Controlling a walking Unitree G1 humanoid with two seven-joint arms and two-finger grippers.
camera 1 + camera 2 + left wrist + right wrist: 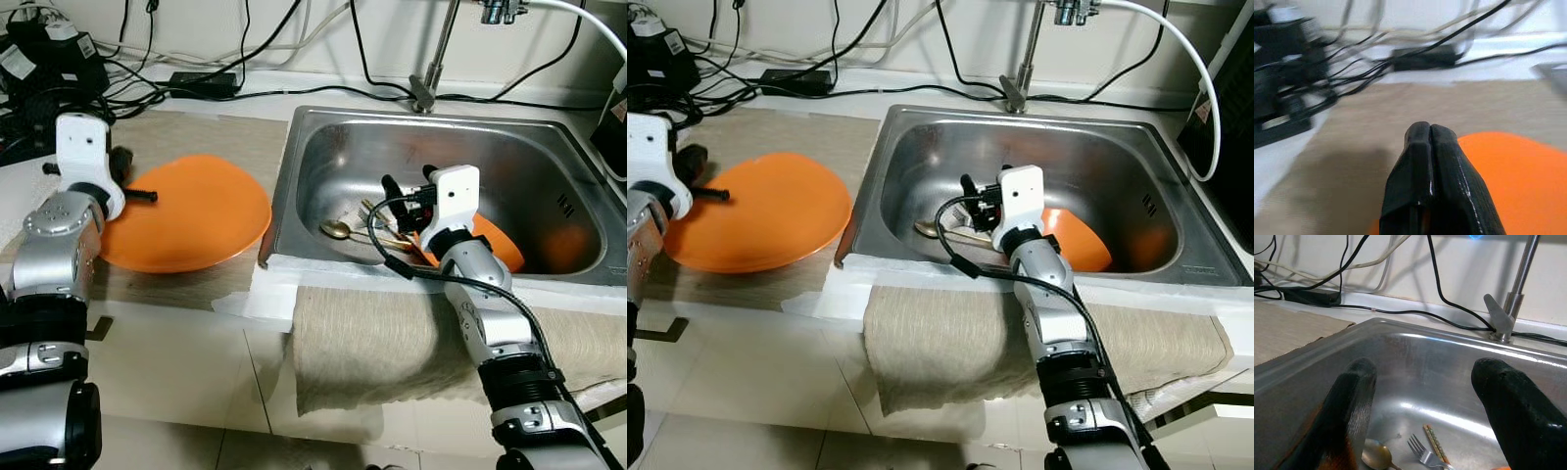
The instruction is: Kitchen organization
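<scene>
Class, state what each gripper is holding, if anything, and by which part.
Left gripper: shut above the orange plate, holding nothing. Right gripper: open over the sink, holding nothing.

Pale wall [323, 29], tiled floor [186, 382] below

The silver left arm's gripper [1430, 147] has its jaws pressed together; the silver right arm's gripper [1425, 396] holds its jaws wide apart.
</scene>
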